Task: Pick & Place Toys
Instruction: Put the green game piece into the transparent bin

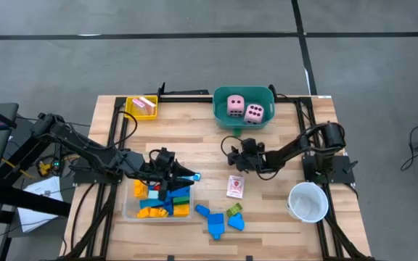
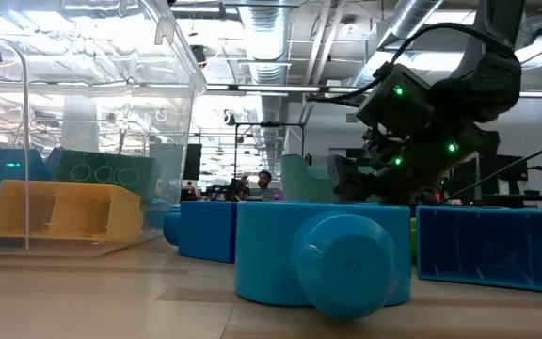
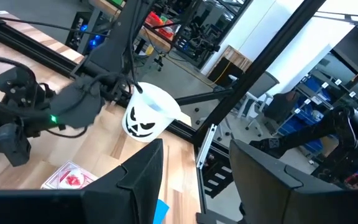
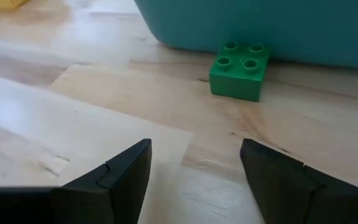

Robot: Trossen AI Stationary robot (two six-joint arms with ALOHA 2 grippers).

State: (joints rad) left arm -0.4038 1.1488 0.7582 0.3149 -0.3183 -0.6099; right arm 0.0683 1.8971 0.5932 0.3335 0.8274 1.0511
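Observation:
My right gripper (image 4: 194, 168) is open and slants down over the bare table, a short way from a green block (image 4: 238, 71). The block rests studs up beside the teal tub's wall (image 4: 260, 25). In the high view the right gripper (image 1: 233, 150) sits just near of the tub (image 1: 220, 119), which holds two pink dice (image 1: 236, 105). My left gripper (image 1: 187, 176) is open and level above the far right corner of the clear tray (image 1: 128, 212). That tray holds blue, yellow and orange blocks. A blue block (image 3: 160, 211) shows below its fingers.
A pink-white card (image 1: 234, 187) lies mid-table. Blue blocks (image 1: 212, 221) and a green one (image 1: 234, 211) lie near the front edge. A white cup (image 1: 308, 201) stands at the right. A yellow tray (image 1: 132, 110) with a card sits at the far left.

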